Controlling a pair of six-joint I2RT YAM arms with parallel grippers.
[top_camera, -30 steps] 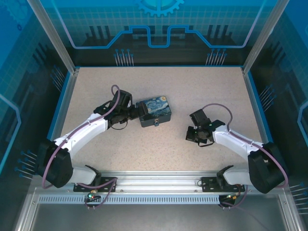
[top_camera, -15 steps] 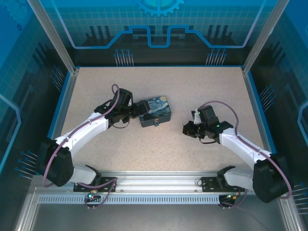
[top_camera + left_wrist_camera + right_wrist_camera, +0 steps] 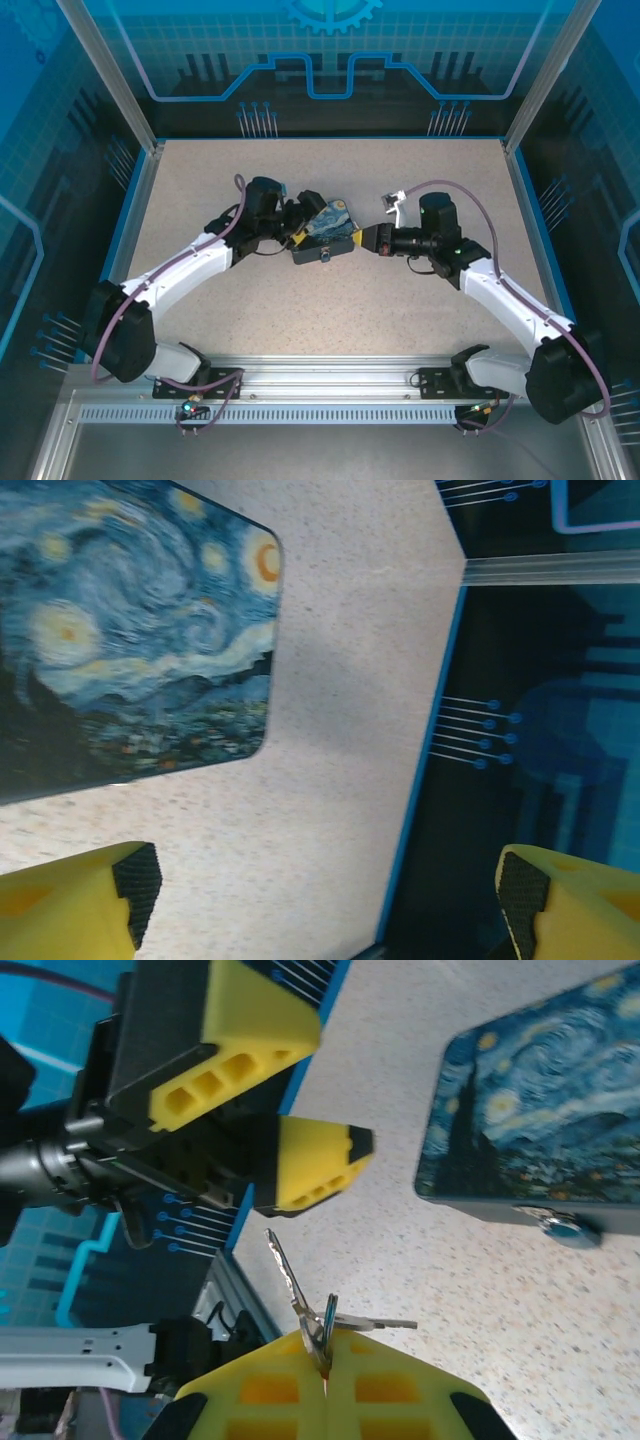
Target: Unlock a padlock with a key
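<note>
the right gripper (image 3: 368,240) has swung in from well off to the right of the starry night tin (image 3: 328,228) and now sits just beside the tin's right end, pointing at it. its yellow pads are pressed together on the key (image 3: 385,1322), held at the ring, with the blade sticking out toward the tin and a second key on the same ring dangling free. the left gripper (image 3: 303,215) has shifted from the tin's left end to the tin's far-left corner; its jaws stand wide apart with nothing between them, so the tin is not braced. the padlock (image 3: 565,1228) hangs at the tin's near wall, low on the side facing the arms, apart from the key. this reads as the approach phase: the key is near the tin but not yet lined up with the padlock, and its keyhole is too small to make out. the loose tin could slide when the key pushes in
</note>
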